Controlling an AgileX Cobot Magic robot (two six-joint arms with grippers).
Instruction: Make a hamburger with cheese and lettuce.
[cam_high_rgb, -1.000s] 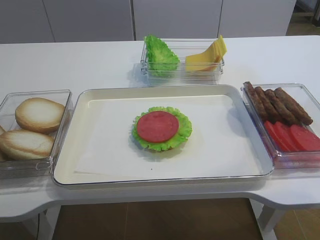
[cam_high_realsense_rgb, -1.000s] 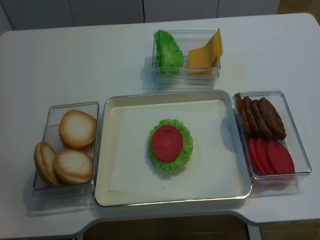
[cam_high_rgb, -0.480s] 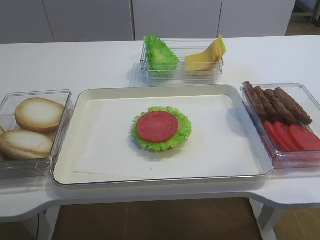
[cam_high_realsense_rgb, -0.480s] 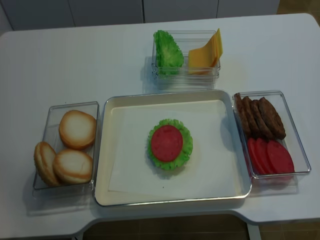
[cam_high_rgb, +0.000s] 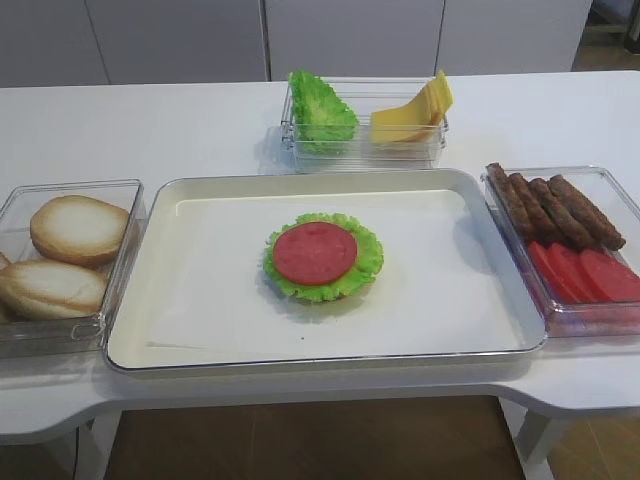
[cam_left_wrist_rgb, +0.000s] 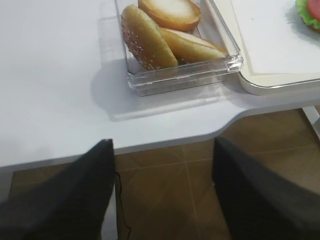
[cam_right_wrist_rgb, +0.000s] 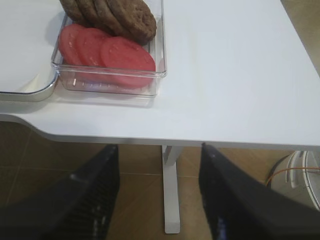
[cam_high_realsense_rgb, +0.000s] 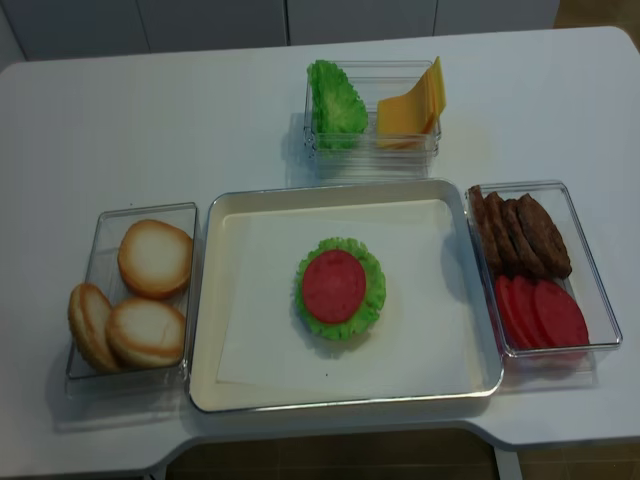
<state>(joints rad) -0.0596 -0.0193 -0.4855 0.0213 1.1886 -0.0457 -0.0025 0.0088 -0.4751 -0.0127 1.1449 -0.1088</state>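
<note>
Below table edge, left hand (cam_left_wrist_rgb: 162, 192) spread, right hand (cam_right_wrist_rgb: 159, 192) spread

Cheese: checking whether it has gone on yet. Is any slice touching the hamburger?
Apart. The exterior high view shows the cheese in its bin behind the tray, with bare tray between it and the hamburger.

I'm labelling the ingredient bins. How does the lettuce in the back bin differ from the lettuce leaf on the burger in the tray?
The lettuce in the back bin stands on edge, leaning in its clear bin; the leaf on the burger lies flat. The bin lettuce is uncovered, while the burger's leaf has a red slice on top, leaving only its rim showing. Both are frilly and bright green.
</note>
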